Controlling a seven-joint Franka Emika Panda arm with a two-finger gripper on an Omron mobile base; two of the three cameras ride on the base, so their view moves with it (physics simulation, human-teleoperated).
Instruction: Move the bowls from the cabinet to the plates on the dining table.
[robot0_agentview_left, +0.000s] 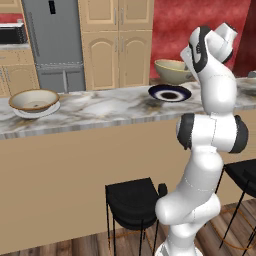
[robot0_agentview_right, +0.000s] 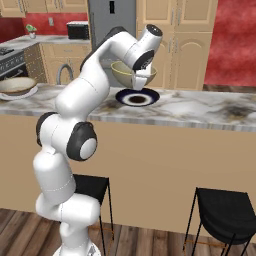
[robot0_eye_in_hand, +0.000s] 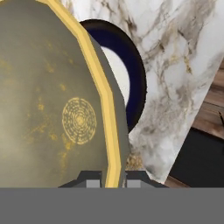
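Black stools (robot0_agentview_right: 225, 212) stand closest, on the wood floor. Up above, the tool (robot0_eye_in_hand: 113, 178) pinches the yellow rim of the deep olive bowl (robot0_eye_in_hand: 52, 109) and holds it in the air over the dark plate (robot0_agentview_right: 137, 97) on the marble tabletop (robot0_agentview_right: 200, 112). It looks clear of the plate, maybe. Far along, the wide cream bowl (robot0_agentview_left: 34, 99) sits on the white plate (robot0_agentview_left: 36, 112).

Olive bowl (robot0_eye_in_hand: 52, 109), yellow rim; navy plate (robot0_agentview_right: 137, 97), white centre; veined marble table (robot0_agentview_left: 110, 107); black stools (robot0_agentview_right: 225, 210).
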